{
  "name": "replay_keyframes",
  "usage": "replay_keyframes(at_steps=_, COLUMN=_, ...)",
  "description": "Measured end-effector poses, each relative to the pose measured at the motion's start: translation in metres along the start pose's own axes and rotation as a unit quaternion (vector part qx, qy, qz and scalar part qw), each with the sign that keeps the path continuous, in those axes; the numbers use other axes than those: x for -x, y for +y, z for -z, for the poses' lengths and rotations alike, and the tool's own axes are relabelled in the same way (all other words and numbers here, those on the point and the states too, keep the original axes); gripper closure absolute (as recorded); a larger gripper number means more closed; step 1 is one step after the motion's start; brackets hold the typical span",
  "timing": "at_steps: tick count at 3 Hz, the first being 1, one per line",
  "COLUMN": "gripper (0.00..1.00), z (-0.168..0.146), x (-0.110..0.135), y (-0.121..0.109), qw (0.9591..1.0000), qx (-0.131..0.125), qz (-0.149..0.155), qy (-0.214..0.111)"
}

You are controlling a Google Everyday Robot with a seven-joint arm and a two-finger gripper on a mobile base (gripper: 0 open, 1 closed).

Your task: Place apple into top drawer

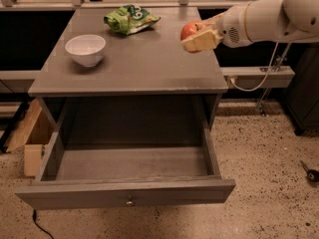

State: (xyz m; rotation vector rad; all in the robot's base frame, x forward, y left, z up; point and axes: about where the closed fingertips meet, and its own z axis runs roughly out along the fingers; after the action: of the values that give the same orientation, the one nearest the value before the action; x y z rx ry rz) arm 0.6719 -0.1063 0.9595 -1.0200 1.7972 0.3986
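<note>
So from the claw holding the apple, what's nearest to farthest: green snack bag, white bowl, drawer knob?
The claw, shut on the apple, hangs above the right edge of the table.
1. the green snack bag, at the table's back, picture-left of the claw.
2. the white bowl, on the table's left side.
3. the knob, lowest, on the front of the open top drawer.
</note>
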Motion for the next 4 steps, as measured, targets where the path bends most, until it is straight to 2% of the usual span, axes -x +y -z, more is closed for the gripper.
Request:
replay_keyframes(at_steps=1, gripper=1.0, z=0.0, x=0.0, y=0.0, qw=1.0, qx=0.0, qz=0.0, qy=0.0)
replay_keyframes(at_steps=2, gripper=1.0, z=-0.009, x=-0.009, y=0.024, qw=0.9998, qx=0.017, qz=0.01, qy=0.01)
replay_keyframes(at_steps=3, gripper=1.0, z=-0.032, x=-0.026, y=0.08, qw=0.9973, qx=0.06, qz=0.031, qy=0.029)
replay_keyframes(at_steps=4, gripper=1.0, z=-0.048, x=-0.04, y=0.132, qw=0.9937, qx=0.097, qz=0.044, qy=0.034)
